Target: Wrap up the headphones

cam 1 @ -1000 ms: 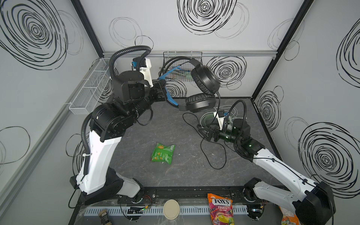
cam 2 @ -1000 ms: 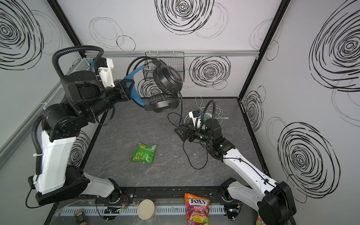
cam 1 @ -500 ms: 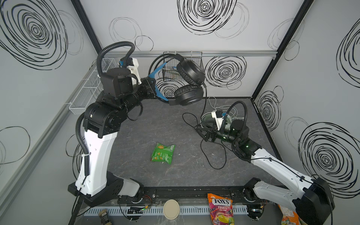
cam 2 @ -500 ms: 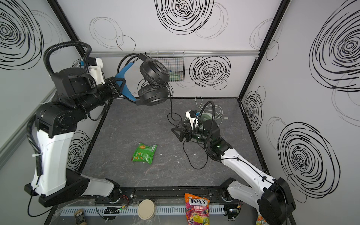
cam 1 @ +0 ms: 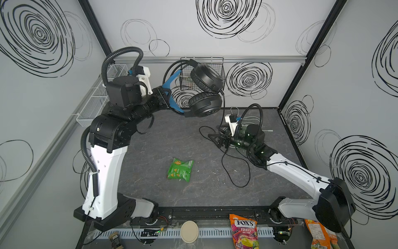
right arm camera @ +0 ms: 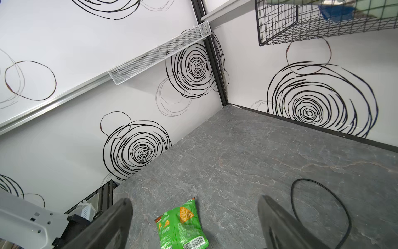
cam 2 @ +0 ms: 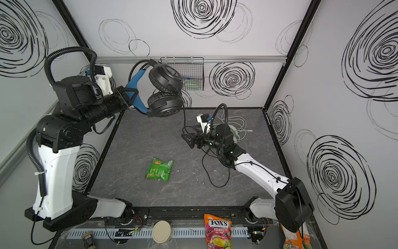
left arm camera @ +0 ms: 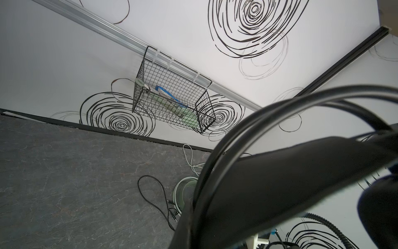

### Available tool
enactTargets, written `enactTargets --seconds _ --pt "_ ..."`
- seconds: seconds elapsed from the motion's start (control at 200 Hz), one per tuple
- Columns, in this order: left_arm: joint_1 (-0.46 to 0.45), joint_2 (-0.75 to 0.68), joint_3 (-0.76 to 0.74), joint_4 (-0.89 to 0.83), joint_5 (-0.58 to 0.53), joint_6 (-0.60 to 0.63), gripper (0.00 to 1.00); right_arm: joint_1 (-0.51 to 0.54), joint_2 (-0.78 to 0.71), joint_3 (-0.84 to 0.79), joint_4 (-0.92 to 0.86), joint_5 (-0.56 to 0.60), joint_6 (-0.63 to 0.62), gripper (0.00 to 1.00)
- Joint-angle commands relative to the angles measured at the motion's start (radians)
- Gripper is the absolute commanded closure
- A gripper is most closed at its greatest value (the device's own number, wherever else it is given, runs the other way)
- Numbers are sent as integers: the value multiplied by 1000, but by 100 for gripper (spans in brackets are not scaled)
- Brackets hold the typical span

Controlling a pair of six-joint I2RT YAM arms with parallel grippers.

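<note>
Left end effector (cam 1: 167, 97) is clamped on the stiff blue-lined headband (cam 1: 173, 77) of the black headphones (cam 1: 206, 103) high over the bench (cam 1: 161, 140), right end effector (cam 1: 216, 139) gapes empty beside the floppy black cable (right arm camera: 291, 194), probably the bit to pinch, with what looks like the mint green headset (left arm camera: 183, 189) half hidden behind.

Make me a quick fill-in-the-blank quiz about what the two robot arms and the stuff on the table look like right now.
1. The left gripper holds the black headphones in the air by their ____-lined headband.
2. The right gripper, well above the table, has its jaws ____.
3. The snack bag lying on the table is ____.
4. In both top views the mint green headphones are partly hidden by the ____ arm.

Missing words: blue; open; green; right
</note>
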Motion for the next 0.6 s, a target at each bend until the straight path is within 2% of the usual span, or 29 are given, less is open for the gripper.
enactTargets --seconds 0.0,0.105,0.27,0.41,0.485,0.595 --pt "22 -39 -8 99 31 -51 100 7 16 46 47 -14 -18 19" --pt "38 -51 -26 113 45 -60 100 18 2 21 65 0 -16 37" --pt "54 -54 -35 160 98 -97 100 29 21 -2 112 20 14 73" --pt "75 -64 -49 188 102 -124 100 47 37 32 52 13 -7 100" --pt "98 -85 -86 225 85 -141 100 54 9 32 -13 42 -30 100" --pt "154 -115 -162 250 31 -150 100 66 -107 -3 -151 157 -79 100"
